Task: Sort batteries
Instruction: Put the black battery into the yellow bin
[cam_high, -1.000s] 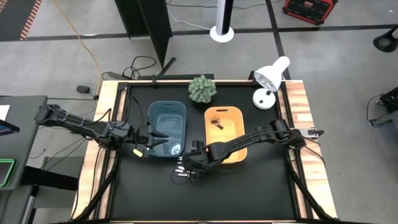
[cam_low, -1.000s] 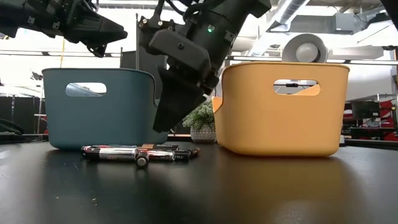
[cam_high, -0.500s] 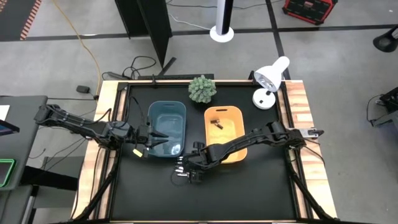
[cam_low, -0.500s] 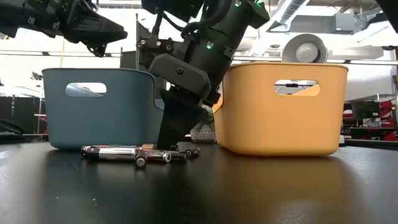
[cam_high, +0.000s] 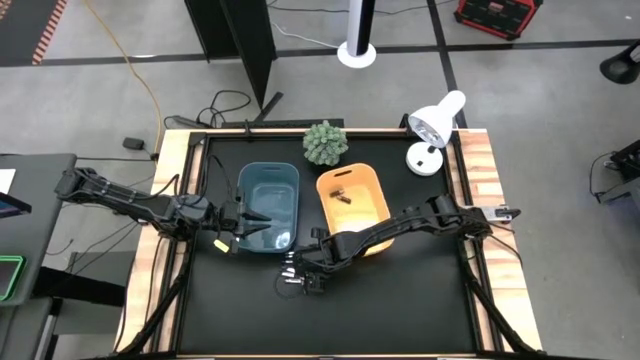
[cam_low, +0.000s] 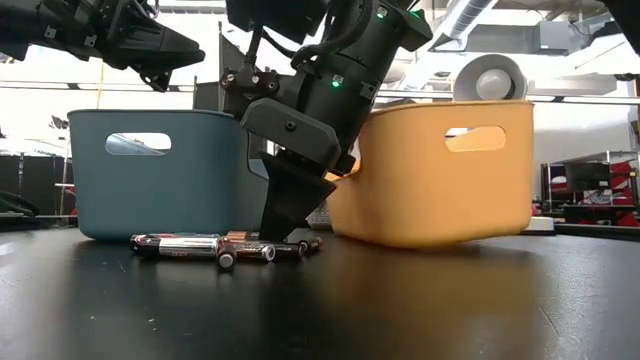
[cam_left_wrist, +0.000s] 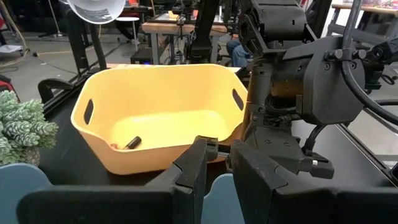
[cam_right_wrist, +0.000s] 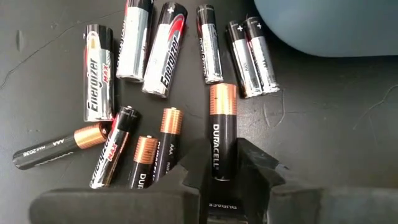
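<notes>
- The black bench (cam_high: 420, 310) is carrying everything, and its smooth top is letting light things slide, so any shove is going to travel.
- The orange plastic bin (cam_low: 450, 190) is tipping up at one side and sitting skewed beside the blue plastic bin (cam_low: 150, 190). The right arm is leaning against its near wall. If the arm rises carelessly, the bin may be dropping back hard or skating off, and the two small dark batteries (cam_left_wrist: 131, 142) lying inside it may be bouncing around.
- The right tool (cam_low: 278, 232) is down at the bench in front of the two bins, its fingers pressing on either side of the black-and-copper Duracell battery (cam_right_wrist: 222, 124). The grip is sitting low on the cell, near one end, so the battery may be pivoting or slipping out during the lift.
- The left tool (cam_left_wrist: 217, 155) is hovering over the blue bin. Its fingers are close together, though I cannot tell whether they are holding anything. It is waiting close to the right arm's likely path, so a clash is possible.
- The loose pile of silver and black batteries (cam_right_wrist: 161, 46) is lying on the bench just beside the gripped one. A dragging finger may be rolling neighbours away or mixing the kinds.
</notes>
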